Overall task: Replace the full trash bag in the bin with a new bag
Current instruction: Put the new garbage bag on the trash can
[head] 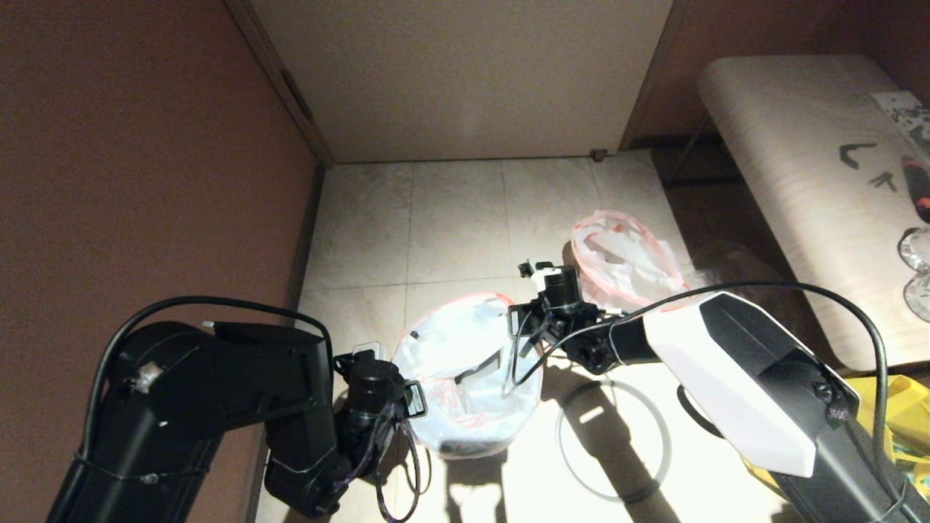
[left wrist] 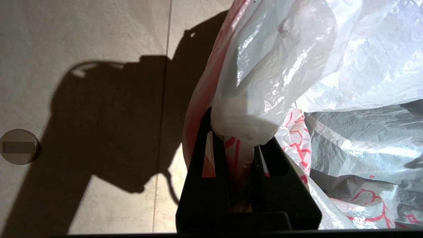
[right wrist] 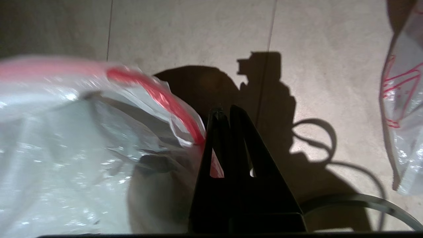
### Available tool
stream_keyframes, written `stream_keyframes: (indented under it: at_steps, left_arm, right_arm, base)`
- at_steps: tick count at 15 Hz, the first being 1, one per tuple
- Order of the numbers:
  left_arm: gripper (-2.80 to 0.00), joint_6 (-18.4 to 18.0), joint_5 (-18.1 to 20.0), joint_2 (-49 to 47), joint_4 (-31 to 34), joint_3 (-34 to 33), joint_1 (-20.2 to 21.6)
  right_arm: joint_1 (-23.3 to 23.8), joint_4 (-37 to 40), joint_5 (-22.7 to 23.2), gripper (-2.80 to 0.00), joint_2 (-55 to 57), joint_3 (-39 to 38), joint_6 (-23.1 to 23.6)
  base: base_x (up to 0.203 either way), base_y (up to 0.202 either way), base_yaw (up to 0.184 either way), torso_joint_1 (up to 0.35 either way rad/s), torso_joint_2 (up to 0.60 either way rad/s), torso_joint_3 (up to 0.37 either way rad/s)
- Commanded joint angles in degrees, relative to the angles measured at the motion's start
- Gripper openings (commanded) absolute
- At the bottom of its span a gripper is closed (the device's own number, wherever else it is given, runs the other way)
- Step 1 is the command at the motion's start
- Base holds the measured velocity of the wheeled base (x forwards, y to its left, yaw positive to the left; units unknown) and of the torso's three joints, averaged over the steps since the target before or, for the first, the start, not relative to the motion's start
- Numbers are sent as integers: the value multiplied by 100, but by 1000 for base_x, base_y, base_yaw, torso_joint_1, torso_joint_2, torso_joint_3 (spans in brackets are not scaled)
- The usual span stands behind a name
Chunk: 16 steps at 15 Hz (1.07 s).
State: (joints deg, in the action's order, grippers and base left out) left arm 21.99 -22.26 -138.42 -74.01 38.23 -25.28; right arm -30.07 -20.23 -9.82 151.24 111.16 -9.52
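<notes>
Grippers are both pinching the new bag (head: 465,363), draped over the bin (head: 465,449): left gripper (left wrist: 239,145) is clamping its bunched hem, right gripper (right wrist: 224,114) is squeezing its red drawstring edge. Full trash bag (head: 628,261) is lying beyond on the floor (head: 450,218).

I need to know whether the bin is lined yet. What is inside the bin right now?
The new bag fills the bin, its red hem held up on either side by the left end effector and the right end effector. The plastic hides the bin's inside and bottom.
</notes>
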Motion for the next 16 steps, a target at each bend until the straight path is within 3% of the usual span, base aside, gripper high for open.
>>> stream_keyframes:
  at_steps: [1,3,4,9,16]
  left_arm:
    - [-280,16,-15,-18,-43,18,14]
    - [-280,16,-24,-27,-45,18,23]
    - [0,9,-33,-18,-52,7,23]
    - [0,-299,-40,388,-104,-508,23]
    - [0,-896,-247,1382,-823,-1777,-55]
  right_arm:
    - [-21,-9,-85,-280,-498,-245,-81]
    - [-33,-10,-186,-280,-1224,-947,-159]
    - [-35,-21,-253,-280,-1609,-1486,-178]
    - [151,-130,-659,-280,-2719,-3459,-203]
    - [88,-376,-785,-280,-2923,-3865,-199]
  base:
    - [0,0,0,0,0,0]
    - [0,0,0,0,0,0]
    - [0,0,0,0,0,0]
    - [0,0,0,0,0,0]
    - [0,0,0,0,0,0]
